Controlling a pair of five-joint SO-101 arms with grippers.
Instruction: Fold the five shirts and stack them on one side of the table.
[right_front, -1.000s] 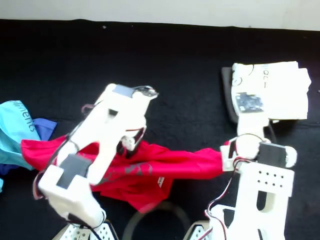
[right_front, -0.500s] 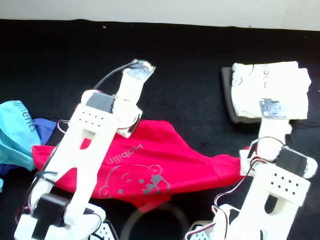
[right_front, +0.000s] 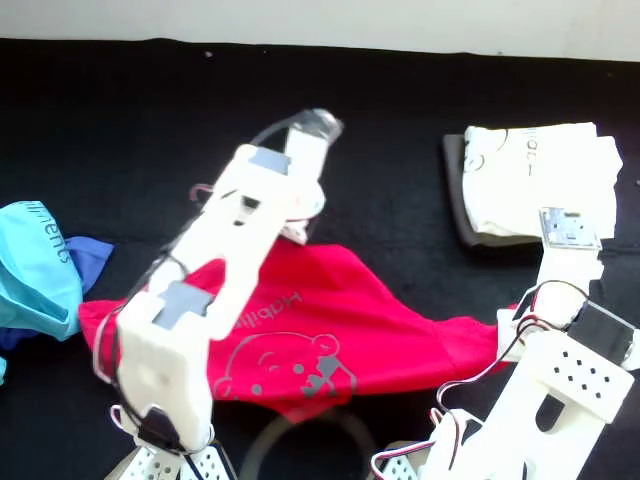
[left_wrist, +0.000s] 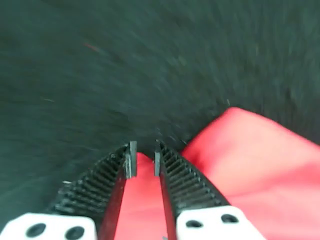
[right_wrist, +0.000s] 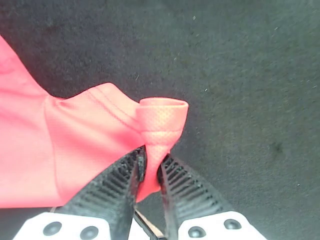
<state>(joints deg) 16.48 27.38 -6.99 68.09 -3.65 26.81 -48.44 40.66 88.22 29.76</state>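
Red shirt (right_front: 390, 330) pinched at one edge by left claw (left_wrist: 143, 157), opposite edge by right claw (right_wrist: 150, 167).

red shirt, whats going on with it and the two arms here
The two arms hold the red shirt stretched between them on the black table. The left claw is shut on its far edge, the right claw on a bunched corner at the other end. A folded white shirt lies on a dark shirt at the right; a light blue shirt and a darker blue shirt lie crumpled at the left.

Red shirt (left_wrist: 260, 165) in end effector (left_wrist: 144, 162)
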